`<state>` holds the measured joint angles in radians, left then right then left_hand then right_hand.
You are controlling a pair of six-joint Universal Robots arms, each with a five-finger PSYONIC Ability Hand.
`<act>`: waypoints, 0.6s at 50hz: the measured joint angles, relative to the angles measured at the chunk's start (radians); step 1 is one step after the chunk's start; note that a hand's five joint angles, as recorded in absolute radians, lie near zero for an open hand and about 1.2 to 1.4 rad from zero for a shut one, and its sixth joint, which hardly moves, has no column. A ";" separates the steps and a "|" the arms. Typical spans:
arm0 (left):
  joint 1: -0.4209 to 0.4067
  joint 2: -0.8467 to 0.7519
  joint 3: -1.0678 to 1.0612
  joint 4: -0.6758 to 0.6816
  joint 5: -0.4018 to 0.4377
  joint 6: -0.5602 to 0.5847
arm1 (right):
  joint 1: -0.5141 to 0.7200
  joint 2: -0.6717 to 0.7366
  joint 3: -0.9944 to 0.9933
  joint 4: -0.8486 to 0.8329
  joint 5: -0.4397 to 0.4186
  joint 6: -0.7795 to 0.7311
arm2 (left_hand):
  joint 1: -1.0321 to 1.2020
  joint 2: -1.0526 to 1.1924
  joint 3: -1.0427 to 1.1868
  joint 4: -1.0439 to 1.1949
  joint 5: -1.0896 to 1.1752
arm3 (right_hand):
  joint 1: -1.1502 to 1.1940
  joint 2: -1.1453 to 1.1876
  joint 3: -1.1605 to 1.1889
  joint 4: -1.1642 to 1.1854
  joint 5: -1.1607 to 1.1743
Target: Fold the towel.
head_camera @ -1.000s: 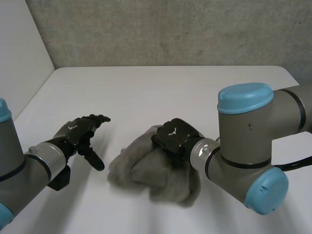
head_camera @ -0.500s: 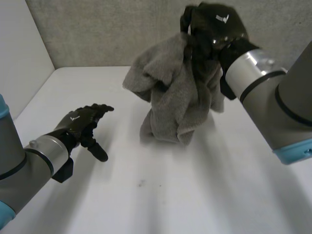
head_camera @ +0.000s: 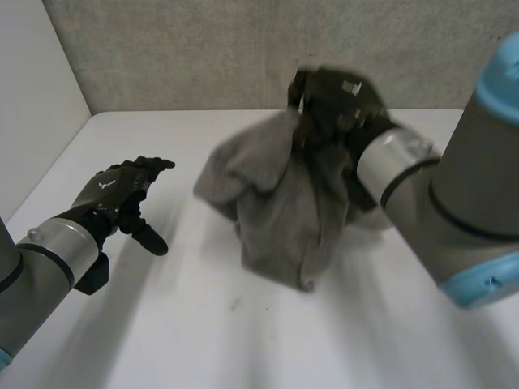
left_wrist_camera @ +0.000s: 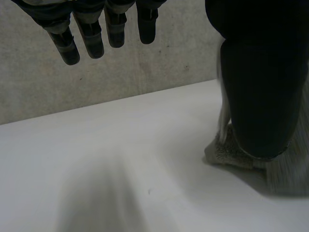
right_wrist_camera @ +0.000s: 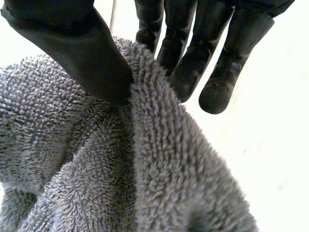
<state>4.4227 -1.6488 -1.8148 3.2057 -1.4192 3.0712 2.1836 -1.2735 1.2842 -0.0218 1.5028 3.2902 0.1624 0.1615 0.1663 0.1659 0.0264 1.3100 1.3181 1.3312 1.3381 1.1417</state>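
above the middle of the table [head_camera: 243, 340], toward its far edge: the towel [head_camera: 276, 203] hangs as one bunched grey mass from the right hand [head_camera: 336, 97].

grip, right: wrist view shows a ridge of terry pinched between the thumb [right_wrist_camera: 72, 53] and the fingers [right_wrist_camera: 190, 53]. clamped on the cloth, not just resting on it. the pinch sits on a gathered fold. i cannot tell whether a corner or an edge is inside it.

why held this way (my reading): raising the towel by one point lets its own weight pull the crumple out, so an edge or corner can be found before any fold is started. no fold is made yet; task is at its opening stage.

grip, left: the left hand [head_camera: 113, 190] hovers near the table's left edge, well apart from the towel, fingers open and slightly bent, thumb out, holding nothing. i judge it is parked there as the receiving hand, ready to take a free corner once one hangs clear.

orientation: the towel's long axis runs roughly vertical, from the pinch at its upper end down toward the table. a loose lobe juts out toward the table's left edge. the lower end tapers to a narrow tip nearer the table's near edge. the left wrist view has a bit of cloth that seems to lie on the surface, but i cannot tell for certain that it touches.

risk: the pinch holds a thick wad, and slip is possible if swung.
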 measured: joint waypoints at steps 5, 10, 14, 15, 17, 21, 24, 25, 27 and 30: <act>-0.012 -0.023 0.020 0.004 0.002 0.000 | -0.005 -0.026 0.090 -0.004 -0.036 -0.013 | 0.000 0.000 0.000 0.000 0.000 | 0.000 0.000 0.000 0.001 0.000; -0.061 -0.110 0.083 0.013 0.003 -0.019 | -0.028 -0.085 0.151 -0.040 -0.044 -0.013 | 0.003 0.006 0.002 0.003 0.000 | 0.000 0.000 0.000 0.001 0.000; -0.110 -0.218 0.158 0.013 0.003 -0.049 | -0.048 -0.127 0.182 -0.064 -0.043 -0.008 | 0.028 0.029 0.024 0.024 0.000 | 0.000 0.000 0.000 0.001 0.000; -0.118 -0.237 0.171 0.012 0.002 -0.055 | -0.050 -0.133 0.186 -0.066 -0.043 -0.007 | 0.029 0.031 0.026 0.026 0.000 | 0.000 0.000 0.000 0.001 0.000; -0.140 -0.305 0.217 0.007 0.002 -0.072 | -0.055 -0.150 0.196 -0.073 -0.043 -0.005 | 0.036 0.037 0.032 0.032 0.000 | 0.000 0.000 0.000 0.001 0.000; -0.169 -0.413 0.296 -0.009 0.002 -0.100 | -0.058 -0.168 0.207 -0.077 -0.045 -0.002 | 0.040 0.043 0.037 0.036 0.000 | 0.000 0.001 0.000 0.001 0.000; -0.184 -0.477 0.351 -0.020 0.003 -0.117 | -0.057 -0.180 0.210 -0.078 -0.047 -0.001 | 0.042 0.045 0.040 0.039 0.000 | 0.000 0.000 0.000 0.001 -0.001; -0.188 -0.491 0.364 -0.024 0.003 -0.121 | -0.057 -0.183 0.210 -0.078 -0.047 -0.001 | 0.047 0.050 0.045 0.044 0.003 | 0.000 0.000 0.000 0.001 -0.001; -0.200 -0.530 0.406 -0.031 0.010 -0.135 | -0.056 -0.191 0.211 -0.077 -0.049 0.000 | 0.083 0.081 0.076 0.077 0.044 | 0.000 0.000 0.000 0.001 -0.001; -0.217 -0.570 0.453 -0.037 0.035 -0.154 | -0.055 -0.204 0.211 -0.077 -0.050 0.000 | 0.140 0.139 0.134 0.134 0.101 | 0.000 0.000 0.000 0.001 -0.001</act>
<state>4.2057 -2.2187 -1.3623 3.1684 -1.3845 2.9172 2.1288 -1.4771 1.4950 -0.0988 1.4529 3.2902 0.3026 0.3003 0.2999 0.2999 0.1279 1.3102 1.3180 1.3312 1.3388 1.1408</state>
